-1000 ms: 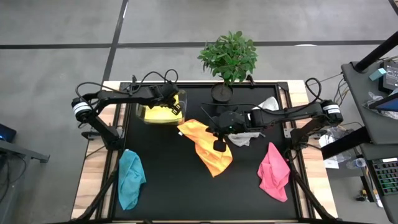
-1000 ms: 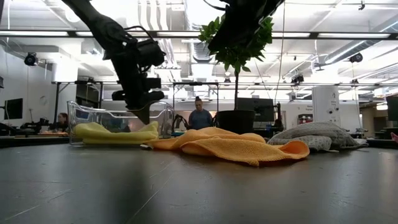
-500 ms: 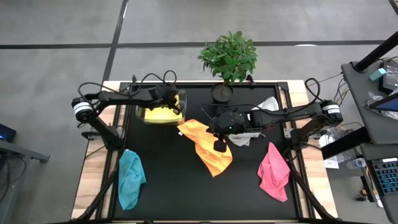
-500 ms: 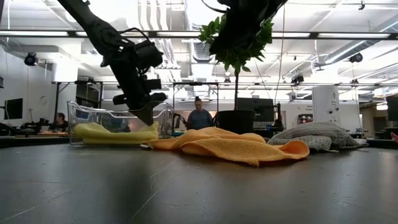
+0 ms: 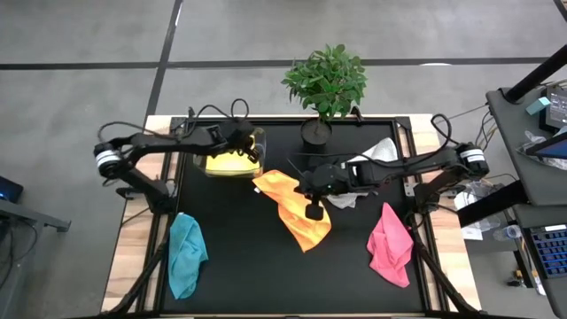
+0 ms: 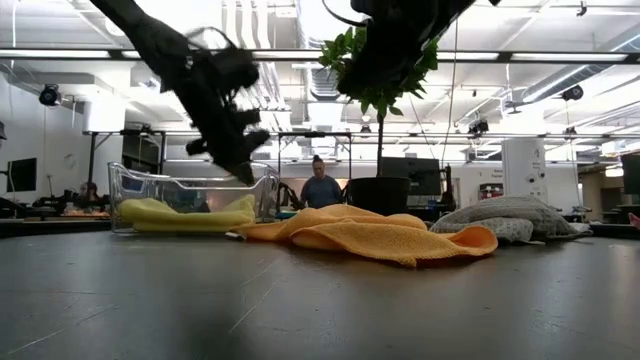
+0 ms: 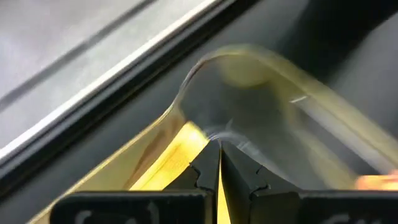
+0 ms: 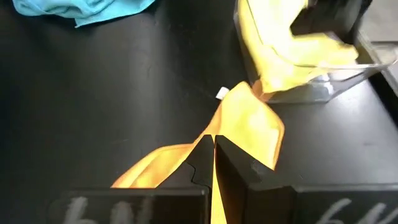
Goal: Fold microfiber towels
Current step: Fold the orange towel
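Towels lie scattered over the black counter [image 5: 239, 257]. A crumpled orange microfiber towel [image 5: 294, 209] sprawls near the middle, its long axis running diagonally from the clear plastic box [image 5: 232, 152] at the back left toward the front right. A folded yellow microfiber towel [image 5: 227, 161] sits inside that box, lying flat along its floor. A teal microfiber towel [image 5: 185, 254] is bunched at the front left, long axis running front to back, and a pink microfiber towel [image 5: 390, 245] lies at the front right, long the same way. A white-grey microfiber towel [image 5: 359, 190] is heaped right of the orange one, partly under the right arm.

Left tool [image 7: 219, 144] hangs above the box's rim with its fingers pressed fully together and nothing between them; the low view shows it tilted, clear of the yellow towel. Right tool [image 8: 213, 140] hovers over the orange towel, fingers likewise pinched tight with no cloth caught in them.

A potted green plant [image 5: 325, 84] stands at the counter's back edge. Beyond the counter, a person [image 6: 321, 188] sits in the room.
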Controlling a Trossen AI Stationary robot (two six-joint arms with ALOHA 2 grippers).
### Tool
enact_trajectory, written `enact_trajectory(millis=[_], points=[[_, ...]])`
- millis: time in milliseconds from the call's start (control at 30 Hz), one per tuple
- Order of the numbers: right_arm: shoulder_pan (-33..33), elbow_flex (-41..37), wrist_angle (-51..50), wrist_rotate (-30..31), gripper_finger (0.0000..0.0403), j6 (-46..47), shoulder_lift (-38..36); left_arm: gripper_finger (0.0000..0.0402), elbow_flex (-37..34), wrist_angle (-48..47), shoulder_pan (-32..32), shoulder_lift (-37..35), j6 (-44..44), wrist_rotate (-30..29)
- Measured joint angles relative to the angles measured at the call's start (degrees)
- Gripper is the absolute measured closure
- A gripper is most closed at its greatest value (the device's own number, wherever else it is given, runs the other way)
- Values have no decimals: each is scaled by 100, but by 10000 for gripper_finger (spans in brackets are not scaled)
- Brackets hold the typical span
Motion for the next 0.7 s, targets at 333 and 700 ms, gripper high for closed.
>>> enact_trajectory(millis=[333, 700], points=[[262, -1039, 691, 1, 394, 1786, -42, 401, -2, 208, -1237, -1747, 606, -2], [908, -1426, 246, -9, 394, 4016, -42, 401, -4, 380, -2617, -2464, 904, 11]])
